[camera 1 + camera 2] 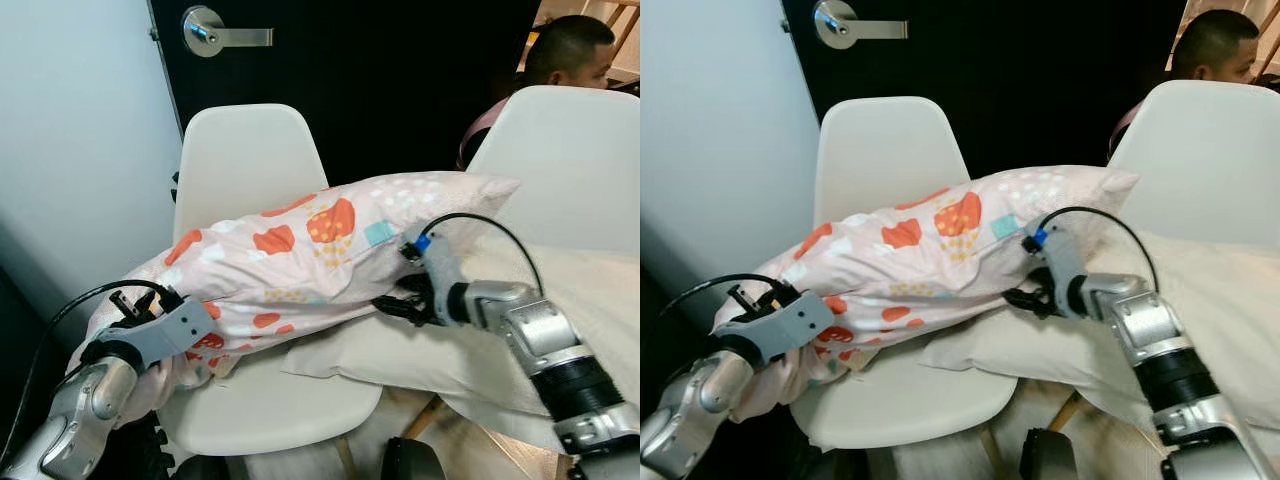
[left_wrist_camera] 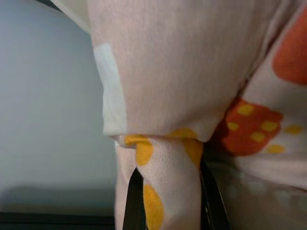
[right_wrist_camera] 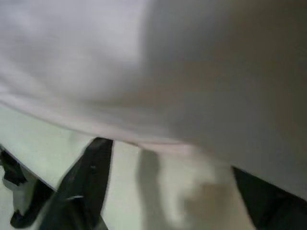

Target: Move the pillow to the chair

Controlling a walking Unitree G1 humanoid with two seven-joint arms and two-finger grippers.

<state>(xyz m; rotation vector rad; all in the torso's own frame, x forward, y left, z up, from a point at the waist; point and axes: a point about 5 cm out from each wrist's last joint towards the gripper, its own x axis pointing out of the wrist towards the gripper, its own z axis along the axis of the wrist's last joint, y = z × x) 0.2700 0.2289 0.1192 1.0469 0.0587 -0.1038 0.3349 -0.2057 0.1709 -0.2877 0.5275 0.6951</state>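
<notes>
The pillow (image 1: 300, 250), pale pink with orange and yellow patches, lies slantwise across the seat of the left white chair (image 1: 245, 160). Its right end reaches over to the neighbouring chair. My left gripper (image 1: 203, 345) is at the pillow's lower left end. In the left wrist view it (image 2: 168, 203) is shut on a bunched fold of the pillow's cover. My right gripper (image 1: 397, 303) is tucked under the pillow's lower edge near its right end. In the right wrist view its black fingers (image 3: 88, 182) stand wide apart, open, beneath the fabric.
A second white chair (image 1: 570, 160) stands to the right with a cream pillow (image 1: 480, 350) on its seat, which spills onto the first chair. A person (image 1: 565, 50) sits behind it. A black door (image 1: 400, 90) with a lever handle (image 1: 215, 33) is behind, and a white wall (image 1: 70, 150) at left.
</notes>
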